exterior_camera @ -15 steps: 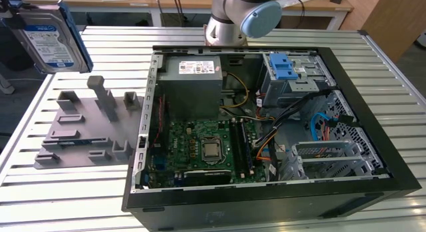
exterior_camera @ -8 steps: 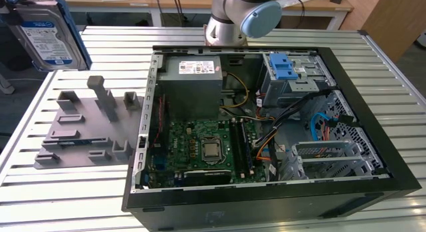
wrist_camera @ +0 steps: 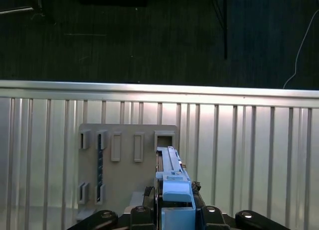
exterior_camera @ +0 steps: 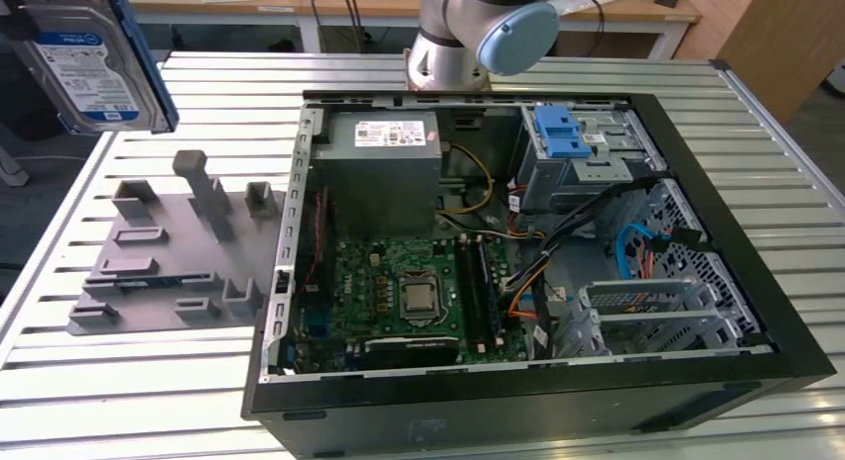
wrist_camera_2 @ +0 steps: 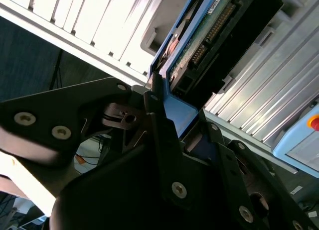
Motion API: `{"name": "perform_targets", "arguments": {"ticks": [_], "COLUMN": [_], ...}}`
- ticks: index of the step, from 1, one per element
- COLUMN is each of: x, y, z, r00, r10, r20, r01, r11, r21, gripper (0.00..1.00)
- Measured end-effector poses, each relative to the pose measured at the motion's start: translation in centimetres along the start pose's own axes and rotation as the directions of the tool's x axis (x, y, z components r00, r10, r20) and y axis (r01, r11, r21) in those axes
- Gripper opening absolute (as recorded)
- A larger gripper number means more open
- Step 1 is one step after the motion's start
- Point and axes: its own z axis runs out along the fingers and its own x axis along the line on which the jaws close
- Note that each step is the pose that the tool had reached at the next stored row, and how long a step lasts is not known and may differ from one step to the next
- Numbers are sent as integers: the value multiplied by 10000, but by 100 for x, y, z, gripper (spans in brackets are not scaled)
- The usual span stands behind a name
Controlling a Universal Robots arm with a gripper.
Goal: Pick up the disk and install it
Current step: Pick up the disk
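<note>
While the disk hangs outside the computer case, raised well clear of its wall on the exterior view's left, my claw is closed on one short end of it, fingers pressing the blue plastic frame from both sides. I judge it stiff and dense for its size, with slick metal faces. The frame gives a surer bite than bare metal, though plastic may flex. In the second wrist view its green circuit board and connector pins face outward, so I take it as shock-sensitive and best held by the edges, never the board. In the exterior view its upper end is cut off at the picture's edge. In the first wrist view it is edge-on, its label hidden. Inside the case, cables cross the drive cage, and I cannot tell whether a slot is free.
</note>
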Motion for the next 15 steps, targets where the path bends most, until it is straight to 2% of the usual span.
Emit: {"name": "perform_targets", "arguments": {"ticks": [15], "x": [0], "y": [0], "z": [-108], "r00": [10000], "r10": [0], "r20": [1], "r01": [0], "r11": [10000], "r21": [1], "gripper": [36]}}
